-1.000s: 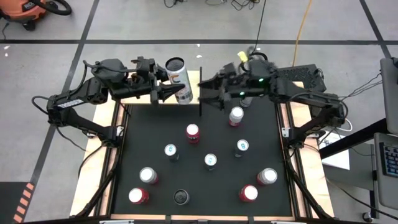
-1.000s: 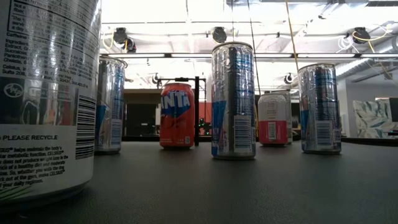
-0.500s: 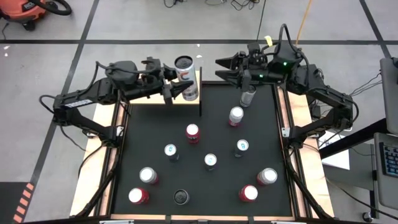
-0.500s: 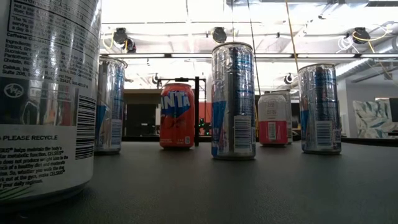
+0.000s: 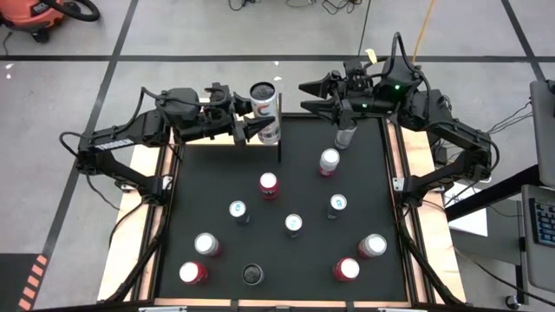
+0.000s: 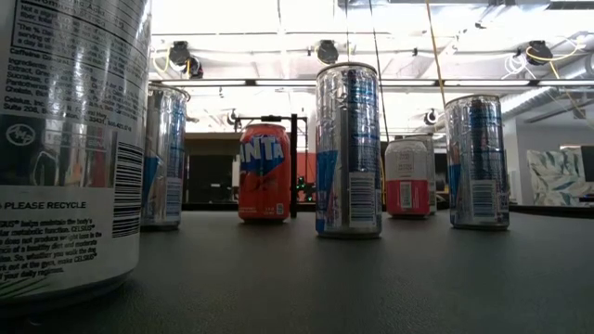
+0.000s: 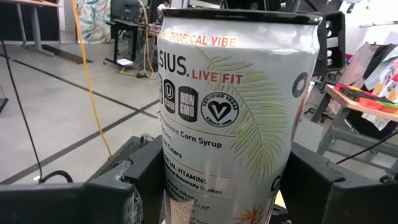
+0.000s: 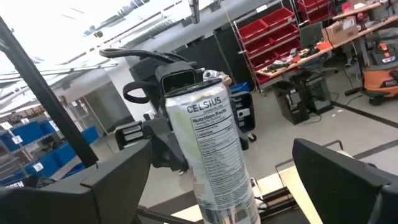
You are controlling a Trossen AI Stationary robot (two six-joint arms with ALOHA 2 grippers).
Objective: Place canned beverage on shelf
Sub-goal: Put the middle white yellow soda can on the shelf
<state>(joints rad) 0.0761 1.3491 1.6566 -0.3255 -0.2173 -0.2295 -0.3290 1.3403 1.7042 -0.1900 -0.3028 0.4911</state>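
My left claw [image 5: 251, 130] grips the can [image 5: 265, 111] upright, just over the shelf [image 5: 276, 113]; my right claw [image 5: 314, 97] waits released, opposite the can.

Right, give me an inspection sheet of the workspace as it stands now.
Surface: black mat on a wood-edged table.
Job's things: white Celsius can held upright above the shelf, which it mostly hides; whether it touches the board cannot be told.
Clutter: eleven cans standing on the mat, among them a red-topped can and an orange Fanta can.
Grippers: left gripper shut on the Celsius can; right gripper open, empty, at the mat's far edge.
Cables: yellow cord on the floor behind the right arm.
Surroundings: orange shop vacuum on the floor; nobody seen.
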